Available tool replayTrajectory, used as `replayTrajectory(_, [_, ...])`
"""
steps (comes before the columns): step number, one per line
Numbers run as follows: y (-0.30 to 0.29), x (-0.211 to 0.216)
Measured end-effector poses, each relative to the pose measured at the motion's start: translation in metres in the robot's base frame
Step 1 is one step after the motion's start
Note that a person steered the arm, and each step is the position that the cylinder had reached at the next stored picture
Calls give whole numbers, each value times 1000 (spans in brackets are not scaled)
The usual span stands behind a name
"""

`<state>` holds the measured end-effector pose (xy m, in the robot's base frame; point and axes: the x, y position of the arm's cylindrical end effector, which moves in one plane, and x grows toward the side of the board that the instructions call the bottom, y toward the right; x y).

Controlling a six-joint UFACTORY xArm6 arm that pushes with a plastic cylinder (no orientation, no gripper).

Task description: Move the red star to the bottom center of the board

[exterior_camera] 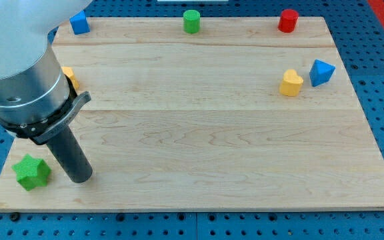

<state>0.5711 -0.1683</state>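
So my tip is parked near the board's bottom-left corner, just to the right of the green star. The two are not actually touching. Nothing is gripped or held; it's only a bare rod resting on the wood. The red star can't be made out anywhere in view. The only red piece seen is a red cylinder up at the top right edge. A green cylinder is set at the top centre and a blue block at the top left. A yellow block is half hidden behind the arm on the left. Over on the right, a yellow heart and a blue triangle are sat just beside each other.
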Motion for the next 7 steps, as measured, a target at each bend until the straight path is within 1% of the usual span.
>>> replayTrajectory(5, [-9,0])
replayTrajectory(7, [4,-4])
